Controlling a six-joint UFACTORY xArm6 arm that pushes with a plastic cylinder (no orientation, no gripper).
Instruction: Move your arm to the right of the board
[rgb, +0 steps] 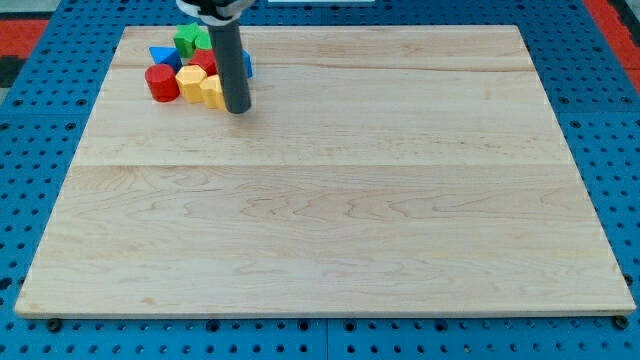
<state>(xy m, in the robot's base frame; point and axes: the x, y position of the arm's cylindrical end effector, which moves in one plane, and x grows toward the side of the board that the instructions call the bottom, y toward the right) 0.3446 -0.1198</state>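
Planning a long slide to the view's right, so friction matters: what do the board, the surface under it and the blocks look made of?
Board: pale wood, smooth matte finish; grain lines and plank seams show. Surface beneath: blue pegboard with regular holes, probably plastic or painted metal. Red cylinder block and yellow block: solid glossy colour, likely painted wood or plastic. My tip rests just right of the cluster.

Straight dark grey rod (229, 60)

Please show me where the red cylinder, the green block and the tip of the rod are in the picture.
red cylinder (161, 83), camera view, on its front side wall.
green block (186, 41), camera view, on its top face.
my tip (238, 109), camera view, on the rod's very lower end, just right of the yellow blocks.
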